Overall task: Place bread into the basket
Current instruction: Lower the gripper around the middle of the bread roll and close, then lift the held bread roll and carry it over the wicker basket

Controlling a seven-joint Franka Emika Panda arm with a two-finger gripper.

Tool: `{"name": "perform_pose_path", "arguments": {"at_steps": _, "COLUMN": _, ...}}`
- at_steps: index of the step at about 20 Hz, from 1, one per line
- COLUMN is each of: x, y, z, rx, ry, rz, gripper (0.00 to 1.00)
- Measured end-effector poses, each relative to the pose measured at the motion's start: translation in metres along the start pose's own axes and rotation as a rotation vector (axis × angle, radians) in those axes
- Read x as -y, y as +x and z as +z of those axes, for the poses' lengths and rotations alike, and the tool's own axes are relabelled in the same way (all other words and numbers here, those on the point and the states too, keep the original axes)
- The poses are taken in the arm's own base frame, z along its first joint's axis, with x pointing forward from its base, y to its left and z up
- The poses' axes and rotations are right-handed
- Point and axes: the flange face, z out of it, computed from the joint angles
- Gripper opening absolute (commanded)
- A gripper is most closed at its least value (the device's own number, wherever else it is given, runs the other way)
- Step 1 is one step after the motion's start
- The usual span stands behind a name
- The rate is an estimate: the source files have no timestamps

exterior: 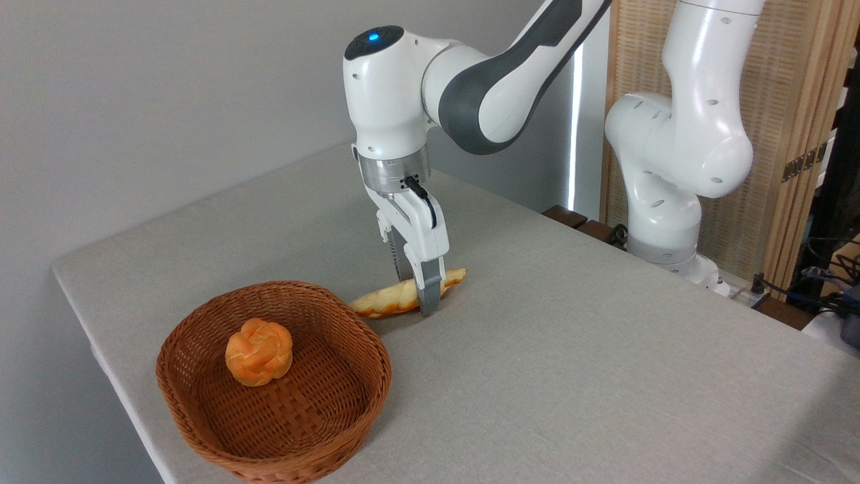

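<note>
Item: bread (393,300), long braided loaf, pale gold with browner edges, lying flat on the table (571,349), directly under the tool (422,296) and running out to either side of it. Item: tool, pointing straight down, one finger in front of the loaf and one behind, both tips at or near the table surface; the fingers bracket the loaf about a third of the way in from its right end, but whether they press on it or only stand beside it cannot be told. Item: basket (201,323), round reddish-brown wicker, below and left of the tool, its rim just beside the loaf's left tip. Contents: one small orange knot-shaped roll (259,351) only. Status: loaf not lifted, basket without it. Done, by judgement: approach and descent over the loaf. Outstanding: secure the grip, raise, carry down-left over the rim, release beside the roll.
</note>
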Motion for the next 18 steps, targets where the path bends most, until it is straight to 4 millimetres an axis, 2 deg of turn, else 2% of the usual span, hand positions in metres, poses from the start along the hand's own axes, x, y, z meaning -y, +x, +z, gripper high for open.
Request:
{"name": "perform_pose_path", "arguments": {"at_steps": 3, "x": 0.0, "y": 0.0, "z": 0.0, "rx": 0.002, "ry": -0.002, "rz": 0.011, "gripper": 0.31}}
{"name": "perform_pose_path", "arguments": {"at_steps": 13, "x": -0.001, "y": 0.0, "z": -0.004, "rx": 0.002, "ry": -0.002, "rz": 0.014, "gripper": 0.3}}
{"name": "perform_pose_path", "arguments": {"at_steps": 18, "x": 0.008, "y": -0.004, "z": -0.034, "rx": 0.03, "ry": -0.046, "rz": 0.048, "gripper": 0.3}}
